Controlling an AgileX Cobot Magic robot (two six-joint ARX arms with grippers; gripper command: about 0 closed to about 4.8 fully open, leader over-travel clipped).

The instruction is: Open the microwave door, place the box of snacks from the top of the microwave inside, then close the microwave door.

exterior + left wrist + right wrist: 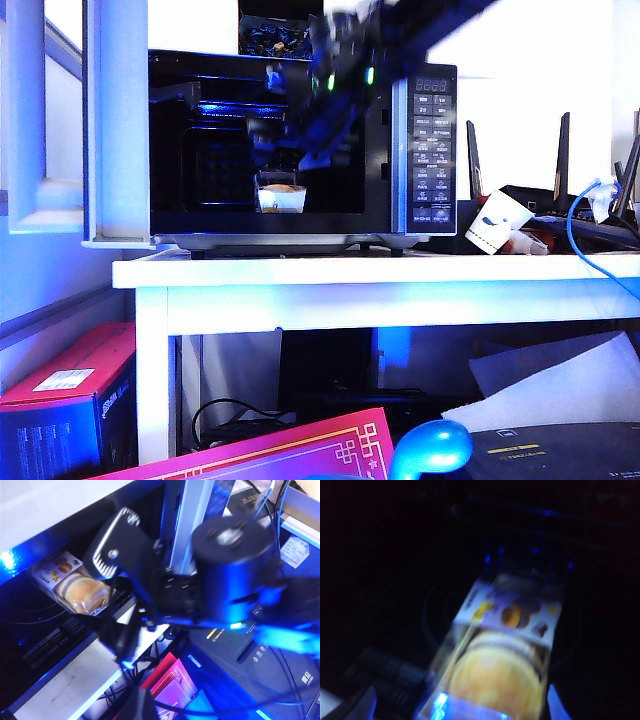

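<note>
Snack box (281, 196) just below right end effector (275, 150)

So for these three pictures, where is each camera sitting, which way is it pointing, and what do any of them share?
Exterior view: off the arms, low, facing the microwave on the white table, its door swung open; the blurred right arm reaches into the cavity.
Left wrist view: on the left arm beside the table, looking along the left gripper, jaws shut, toward the cavity.
Right wrist view: on the right arm, looking down into the dark cavity; the right gripper itself is not clear.
Shared: all three show the box of snacks on the cavity floor.
</note>
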